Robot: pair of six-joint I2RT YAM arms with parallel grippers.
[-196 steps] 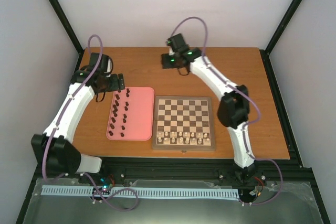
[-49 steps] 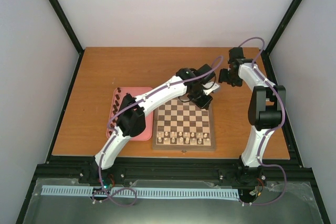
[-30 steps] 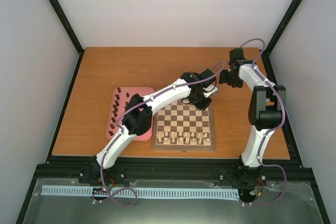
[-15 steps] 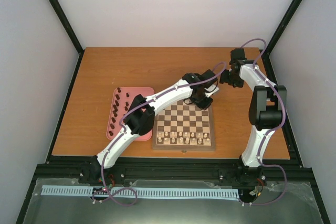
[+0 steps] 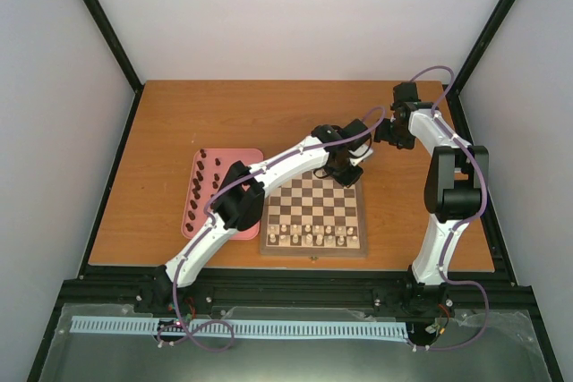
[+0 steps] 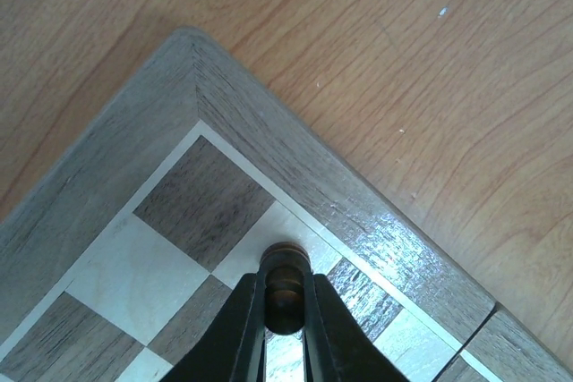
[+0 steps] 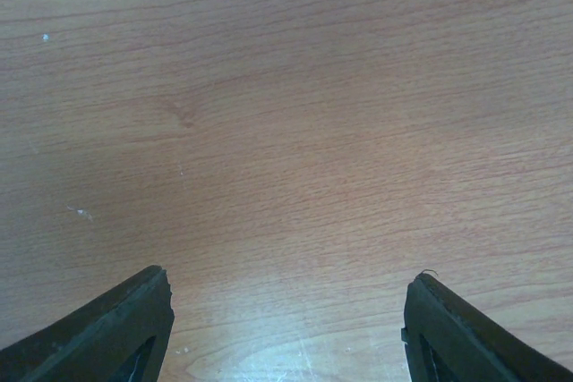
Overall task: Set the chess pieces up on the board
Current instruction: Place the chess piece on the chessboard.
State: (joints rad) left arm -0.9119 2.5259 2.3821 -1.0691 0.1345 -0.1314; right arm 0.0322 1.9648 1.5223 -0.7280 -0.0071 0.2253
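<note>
From above, the left gripper (image 5: 346, 170) hangs over the far right corner of the square checkered wooden board (image 5: 309, 199). Tiny dark brown chess pieces (image 5: 199, 187) stand on a pink tray (image 5: 237, 160) left of the board.

At the left wrist, the fingers are pinched tight on one dark piece (image 6: 285, 306) above the board's corner squares.

At the right wrist, the right gripper (image 7: 288, 273) gapes wide and holds nothing, over bare wooden tabletop (image 7: 286, 131).
</note>
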